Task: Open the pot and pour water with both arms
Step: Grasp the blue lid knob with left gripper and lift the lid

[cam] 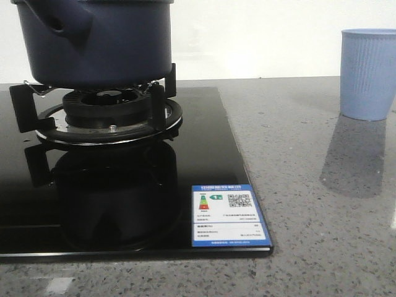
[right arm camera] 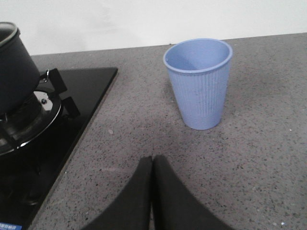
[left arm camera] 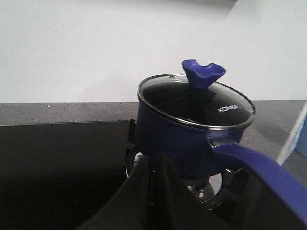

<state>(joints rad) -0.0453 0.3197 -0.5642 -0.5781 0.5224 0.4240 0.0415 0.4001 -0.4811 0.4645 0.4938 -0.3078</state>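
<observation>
The dark navy-blue pot [cam: 93,37] stands on the burner grate [cam: 105,114] of a black glass cooktop. In the left wrist view the pot [left arm camera: 182,139] wears a glass lid [left arm camera: 196,103] with a blue knob [left arm camera: 203,74], and its long blue handle [left arm camera: 264,175] points toward the camera. My left gripper [left arm camera: 152,160] is shut and empty, just short of the pot's near side. My right gripper [right arm camera: 152,160] is shut and empty above the counter, short of a light blue ribbed cup [right arm camera: 199,81]. Neither gripper shows in the front view.
The black cooktop [cam: 204,185] has a raised edge and a blue energy label [cam: 228,215] at its front right corner. The cup [cam: 368,73] stands on the grey speckled counter [cam: 322,185] to the right. A white wall runs behind.
</observation>
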